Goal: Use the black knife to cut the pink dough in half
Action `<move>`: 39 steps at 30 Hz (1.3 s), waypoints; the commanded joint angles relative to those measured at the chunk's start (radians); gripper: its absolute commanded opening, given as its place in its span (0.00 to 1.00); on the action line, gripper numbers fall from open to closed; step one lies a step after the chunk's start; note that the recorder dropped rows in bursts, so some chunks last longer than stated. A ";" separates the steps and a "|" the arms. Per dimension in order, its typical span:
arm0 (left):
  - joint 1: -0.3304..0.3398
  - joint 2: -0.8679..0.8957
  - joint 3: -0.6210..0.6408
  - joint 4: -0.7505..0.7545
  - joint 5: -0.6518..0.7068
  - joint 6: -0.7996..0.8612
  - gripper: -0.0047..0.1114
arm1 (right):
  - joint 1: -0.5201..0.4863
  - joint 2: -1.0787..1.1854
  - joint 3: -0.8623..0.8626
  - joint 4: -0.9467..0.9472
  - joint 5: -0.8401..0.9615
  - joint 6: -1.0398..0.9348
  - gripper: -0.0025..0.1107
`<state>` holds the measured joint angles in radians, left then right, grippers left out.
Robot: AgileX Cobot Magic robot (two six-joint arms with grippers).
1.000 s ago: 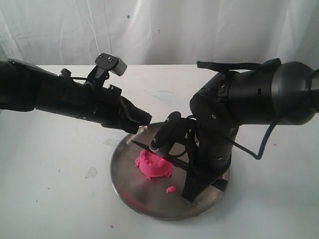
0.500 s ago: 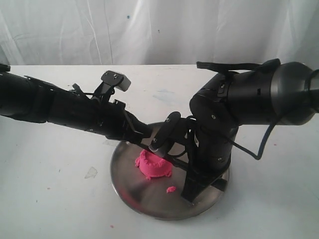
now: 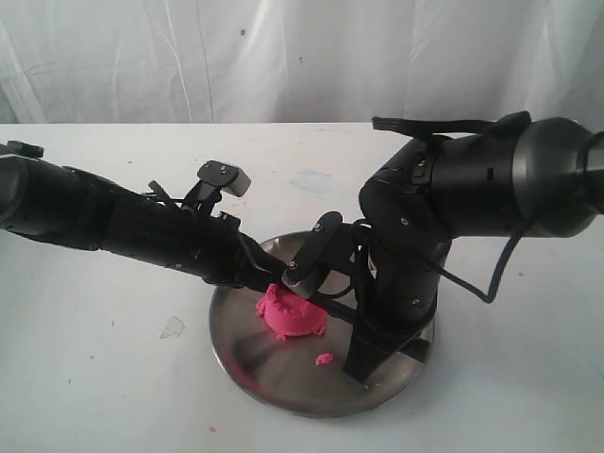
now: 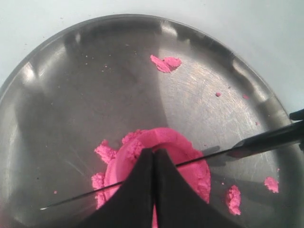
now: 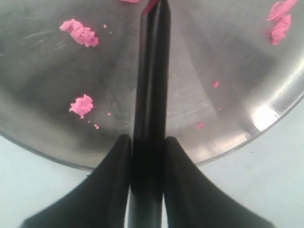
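Observation:
The pink dough (image 3: pixel 294 319) is a round dome with a ragged rim, lying on the steel plate (image 3: pixel 253 363). In the left wrist view the black knife (image 4: pixel 259 142) runs as a thin blade across the top of the dough (image 4: pixel 192 159). My left gripper (image 4: pixel 153 152) is shut with nothing between its fingers, its tips over the dome and the blade. Seen from outside, the left gripper (image 3: pixel 272 280) touches the dough's far-left side. My right gripper (image 5: pixel 148 140) is shut on the knife (image 5: pixel 153 71) handle, at the plate's right side (image 3: pixel 357 324).
Pink crumbs lie on the plate (image 4: pixel 95 90): one flat scrap (image 4: pixel 166 63), a lump (image 3: pixel 324 359) near the front, more bits (image 5: pixel 78 32) around the knife. The bulky right arm (image 3: pixel 472 198) stands over the plate's right half. White table (image 3: pixel 113 377) surrounds the plate.
The left arm has come down, bringing its shut gripper from above the plate's rim onto the dough and blade. The right arm and knife have stayed put.

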<state>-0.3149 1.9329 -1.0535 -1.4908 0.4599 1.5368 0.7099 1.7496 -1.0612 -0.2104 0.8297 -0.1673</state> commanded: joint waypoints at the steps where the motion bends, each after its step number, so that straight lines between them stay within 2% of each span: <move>1: -0.002 0.025 0.006 0.011 -0.025 0.012 0.04 | 0.004 0.001 0.005 0.004 -0.001 -0.008 0.02; 39: -0.002 0.032 0.006 0.046 -0.025 0.010 0.04 | 0.004 0.049 0.005 0.008 -0.012 -0.005 0.02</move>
<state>-0.3149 1.9464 -1.0556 -1.4676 0.4541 1.5404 0.7099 1.7974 -1.0612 -0.2100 0.8200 -0.1654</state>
